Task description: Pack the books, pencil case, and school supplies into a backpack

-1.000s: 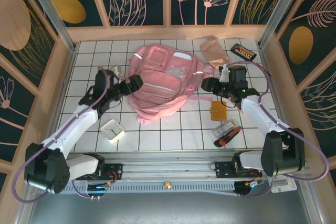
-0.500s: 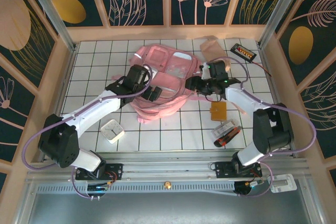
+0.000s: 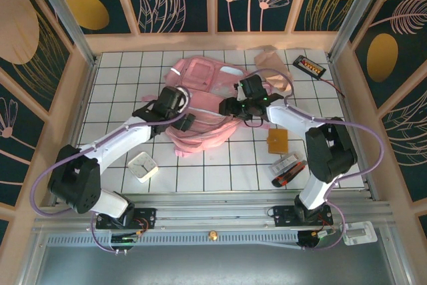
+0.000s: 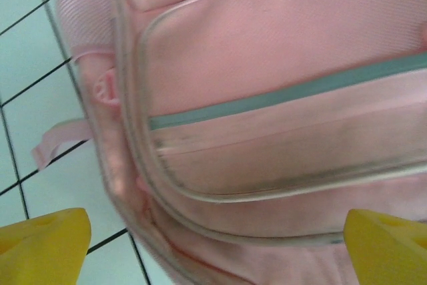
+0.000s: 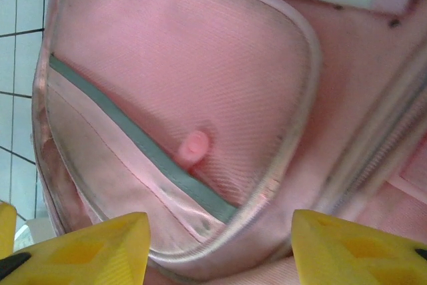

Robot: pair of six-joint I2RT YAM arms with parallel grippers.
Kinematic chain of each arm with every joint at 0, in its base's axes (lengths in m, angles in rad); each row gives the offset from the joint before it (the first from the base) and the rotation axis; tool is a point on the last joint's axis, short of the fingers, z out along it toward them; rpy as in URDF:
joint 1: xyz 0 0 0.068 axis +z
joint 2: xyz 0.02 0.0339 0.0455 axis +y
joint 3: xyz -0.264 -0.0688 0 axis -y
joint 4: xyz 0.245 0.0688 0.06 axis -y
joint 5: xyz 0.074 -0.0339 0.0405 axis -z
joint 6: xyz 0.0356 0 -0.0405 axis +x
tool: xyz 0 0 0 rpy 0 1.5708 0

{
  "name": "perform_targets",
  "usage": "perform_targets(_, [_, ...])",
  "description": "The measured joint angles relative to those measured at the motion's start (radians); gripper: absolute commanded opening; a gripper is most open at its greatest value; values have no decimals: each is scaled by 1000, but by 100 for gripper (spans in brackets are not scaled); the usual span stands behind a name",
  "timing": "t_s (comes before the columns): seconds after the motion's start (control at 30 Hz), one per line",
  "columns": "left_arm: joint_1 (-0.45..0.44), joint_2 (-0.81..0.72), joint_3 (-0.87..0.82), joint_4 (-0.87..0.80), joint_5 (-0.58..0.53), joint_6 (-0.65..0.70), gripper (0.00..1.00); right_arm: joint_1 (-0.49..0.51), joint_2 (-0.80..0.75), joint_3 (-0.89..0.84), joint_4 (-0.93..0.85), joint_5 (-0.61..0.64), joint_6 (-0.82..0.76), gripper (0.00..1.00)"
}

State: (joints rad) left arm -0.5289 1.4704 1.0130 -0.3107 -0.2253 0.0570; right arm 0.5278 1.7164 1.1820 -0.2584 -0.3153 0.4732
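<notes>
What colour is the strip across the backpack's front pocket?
The strip looks dull grey-green on the light-pink backpack; the left wrist view shows it best.

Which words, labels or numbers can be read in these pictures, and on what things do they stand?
No text can be read.
On the black device: orange marks, too small to read.
On the pack: any print is too small to read.
On the backpack: plain fabric, no text.

The pink backpack (image 3: 200, 137) lies mid-desk (image 3: 213, 168), with the left tool (image 3: 187, 122) and the right tool (image 3: 228, 107) over it from either side. The orange notebook (image 3: 277, 141) lies nearby.
</notes>
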Motion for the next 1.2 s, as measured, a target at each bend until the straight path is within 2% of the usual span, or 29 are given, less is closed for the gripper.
perform_targets(0.17, [86,-31,-20,18,34,-49,95,10,38,27,-42,89,-3,64])
perform_targets(0.57, [88,-34,-79,48,95,-83,96,9,168,90,-89,124,-3,63])
perform_targets(0.63, [88,-34,-80,52,101,-85,96,9,179,93,-86,124,1,53])
perform_targets(0.73, [88,-34,-85,68,114,-85,97,9,189,91,-58,107,14,17])
perform_targets(0.8, [88,-34,-92,76,121,-85,97,8,184,75,-22,97,37,0])
perform_targets(1.0, [88,-56,-122,79,124,-84,98,-15,156,32,60,43,91,0])
perform_targets(1.2, [95,-109,-132,84,126,-85,98,-61,104,2,92,-66,138,0])
